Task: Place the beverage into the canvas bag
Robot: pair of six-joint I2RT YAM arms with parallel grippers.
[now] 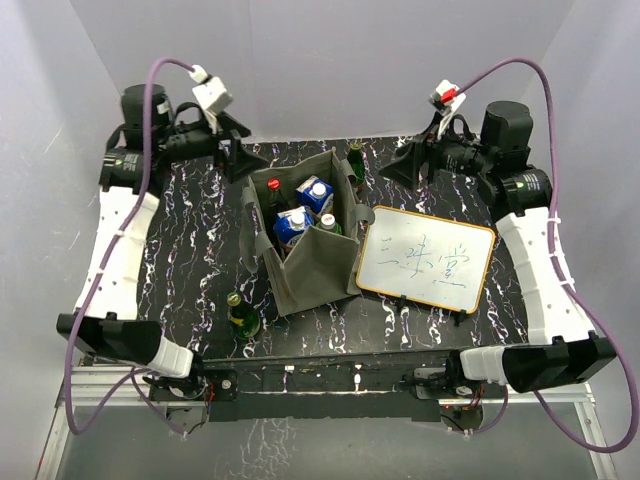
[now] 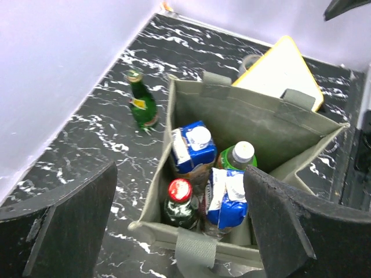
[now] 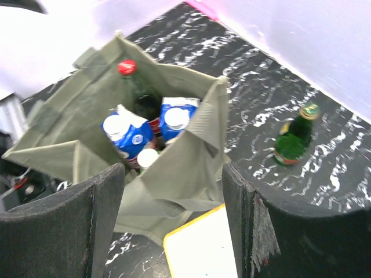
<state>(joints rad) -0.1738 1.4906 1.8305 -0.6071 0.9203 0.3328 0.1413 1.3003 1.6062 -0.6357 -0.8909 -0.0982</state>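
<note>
The olive-grey canvas bag [image 1: 318,268] stands open mid-table. In it are a red-capped bottle [image 2: 180,200], two blue cartons [image 2: 191,145] and a white-capped green bottle [image 2: 239,155]. One green glass bottle [image 1: 240,313] stands on the table by the bag's near left corner. Another green bottle [image 1: 355,160] stands behind the bag; it also shows in the wrist views [image 2: 142,105] [image 3: 294,139]. My left gripper [image 1: 235,155] [image 2: 179,185] hovers open at the bag's back left, holding nothing. My right gripper [image 1: 408,165] [image 3: 171,191] hovers open at its back right, holding nothing.
A yellow-framed whiteboard [image 1: 425,258] with blue writing lies flat right of the bag, touching its side. Purple walls close the back and both sides. Black marbled tabletop [image 1: 180,250] shows to the left of the bag.
</note>
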